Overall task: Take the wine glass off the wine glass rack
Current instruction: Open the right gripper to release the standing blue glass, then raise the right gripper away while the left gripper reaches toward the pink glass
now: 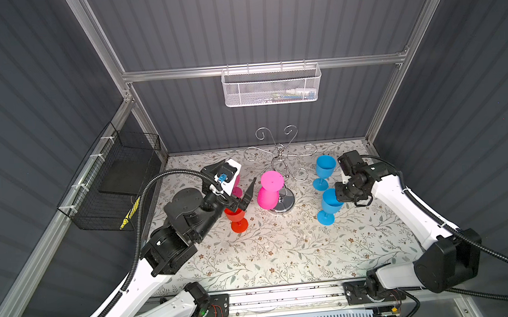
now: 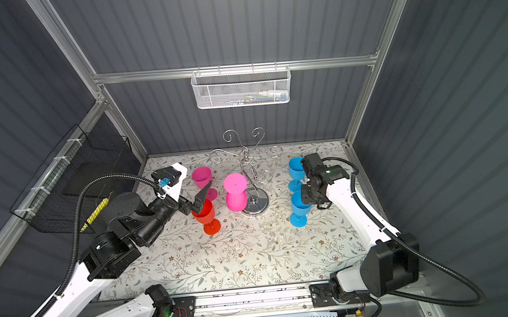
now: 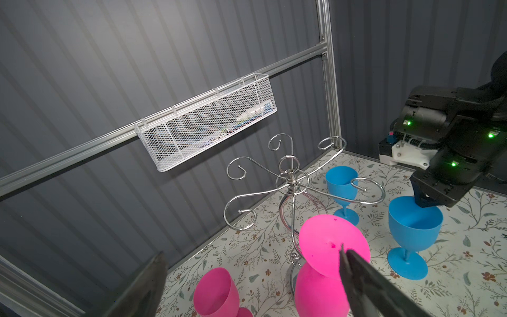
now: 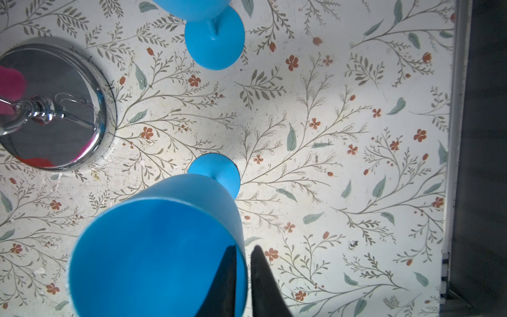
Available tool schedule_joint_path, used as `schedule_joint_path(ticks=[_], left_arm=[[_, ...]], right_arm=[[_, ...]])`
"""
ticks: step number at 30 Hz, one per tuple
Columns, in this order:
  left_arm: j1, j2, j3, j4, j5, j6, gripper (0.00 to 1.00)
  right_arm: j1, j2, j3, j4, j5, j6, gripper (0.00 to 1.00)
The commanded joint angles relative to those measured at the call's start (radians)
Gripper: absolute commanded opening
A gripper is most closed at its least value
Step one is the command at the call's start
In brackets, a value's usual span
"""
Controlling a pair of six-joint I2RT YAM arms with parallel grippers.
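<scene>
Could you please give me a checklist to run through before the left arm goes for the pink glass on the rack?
1. The left gripper is open: ok.
2. The pink plastic wine glass hangs upside down on the chrome wire wine glass rack: ok.
3. The left gripper is around the pink glass: not ok, it stands beside it and short of it.
4. The left gripper clears the red plastic wine glass beneath it: ok.
5. The right gripper has let go of the nearer blue plastic wine glass: cannot tell, its fingers straddle the rim.
</scene>
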Motion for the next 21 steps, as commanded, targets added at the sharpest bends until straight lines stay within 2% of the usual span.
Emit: schedule_joint_path(ticks=[1, 8, 12, 17, 21], left_arm=[[-0.003, 0.000, 0.022, -0.006, -0.008, -0.011, 1.00], [-0.003, -0.009, 0.015, 0.009, -0.013, -0.021, 1.00], [-0.002, -0.004, 0.002, 0.049, -0.073, -0.055, 1.00], [-0.003, 0.021, 0.022, 0.067, -0.092, -0.107, 1.00], [-0.003, 0.038, 0.016, 0.079, -0.154, -0.107, 1.00]], right_arm=[[-0.003, 0.004, 0.023, -0.018, -0.003, -0.008, 0.19], [-0.003, -0.018, 0.073, -0.049, 0.000, -0.012, 0.23], [-0.003, -0.058, 0.118, -0.063, -0.028, -0.007, 0.25], [-0.005, -0.145, 0.150, 0.002, -0.143, 0.041, 0.26], [-0.005, -0.235, 0.130, 0.124, -0.284, 0.112, 0.26]])
